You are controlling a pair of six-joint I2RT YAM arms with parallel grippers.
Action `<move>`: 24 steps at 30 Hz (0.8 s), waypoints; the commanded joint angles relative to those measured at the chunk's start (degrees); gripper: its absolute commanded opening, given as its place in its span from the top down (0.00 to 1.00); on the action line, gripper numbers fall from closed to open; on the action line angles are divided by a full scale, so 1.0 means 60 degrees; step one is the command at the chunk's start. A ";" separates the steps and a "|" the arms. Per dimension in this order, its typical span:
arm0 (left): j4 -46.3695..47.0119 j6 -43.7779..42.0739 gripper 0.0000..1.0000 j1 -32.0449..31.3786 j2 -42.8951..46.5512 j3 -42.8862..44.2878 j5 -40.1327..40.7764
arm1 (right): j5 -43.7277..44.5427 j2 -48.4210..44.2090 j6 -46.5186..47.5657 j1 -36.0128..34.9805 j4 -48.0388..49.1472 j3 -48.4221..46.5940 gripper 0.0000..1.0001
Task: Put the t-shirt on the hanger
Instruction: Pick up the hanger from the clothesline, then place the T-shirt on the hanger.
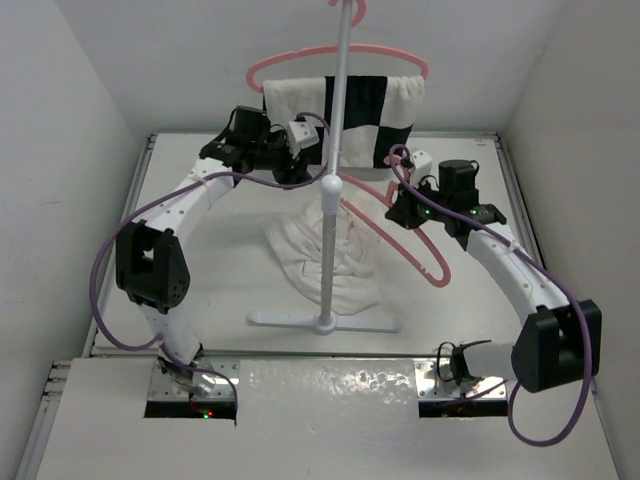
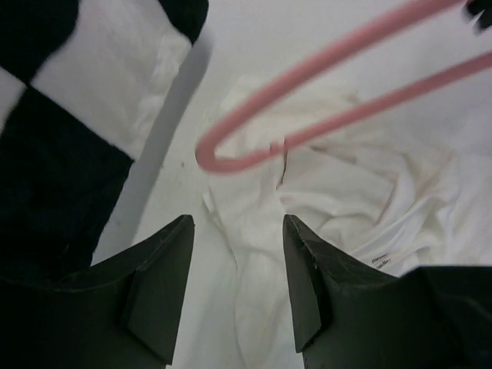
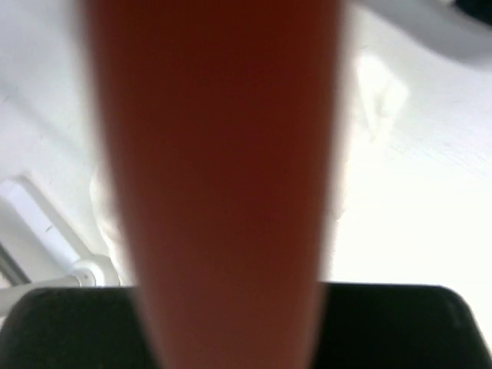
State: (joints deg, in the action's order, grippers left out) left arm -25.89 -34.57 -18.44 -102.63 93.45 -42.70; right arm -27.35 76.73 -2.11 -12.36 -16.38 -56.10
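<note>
The white t-shirt [image 1: 345,262] lies crumpled on the table behind the stand; its print is hidden. In the left wrist view the t-shirt [image 2: 346,192] fills the area under my fingers. My left gripper [image 1: 300,163] is open and empty, hovering over the shirt. The pink hanger [image 1: 438,275] is held tilted above the shirt. Its rounded end [image 2: 307,71] reaches over the cloth in front of my left fingers. My right gripper [image 1: 405,205] is shut on the hanger, which fills the right wrist view as a red blur [image 3: 215,154].
A white stand with a tall pole [image 1: 333,200] and a flat base [image 1: 325,320] rises in front of the shirt. A twin pink hanger with a black-and-white checkered cloth [image 1: 345,105] hangs from its top, close to my left gripper [image 2: 61,115]. White walls enclose the table.
</note>
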 commanded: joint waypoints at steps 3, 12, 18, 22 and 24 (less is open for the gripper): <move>-0.2522 -0.1883 0.53 -0.0194 -0.1201 0.0577 0.1743 | 0.0706 -0.1098 -0.0338 0.0009 0.0257 0.0237 1.00; -0.4549 -0.4156 0.48 -0.0472 -0.1893 0.0714 0.1079 | 0.0532 -0.2592 0.0175 0.0024 -0.0932 0.0677 1.00; -0.4823 -0.4170 0.79 -0.0487 -0.2334 0.1329 0.1521 | -0.1050 -0.2754 0.0599 -0.0005 -0.1429 0.0794 1.00; -0.5236 -0.4522 1.00 -0.0487 -0.2158 0.1081 0.1315 | -0.2177 -0.2900 0.0762 -0.0006 -0.1693 0.1116 1.00; -0.4670 -0.3694 1.00 -0.0487 -0.1997 0.0935 0.1490 | -0.2660 -0.2929 0.0733 -0.0064 -0.1592 0.1306 1.00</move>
State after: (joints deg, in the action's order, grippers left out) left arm -55.09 -58.83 -21.04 -116.57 99.02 -33.58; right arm -35.62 60.53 0.91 -12.23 -26.48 -49.21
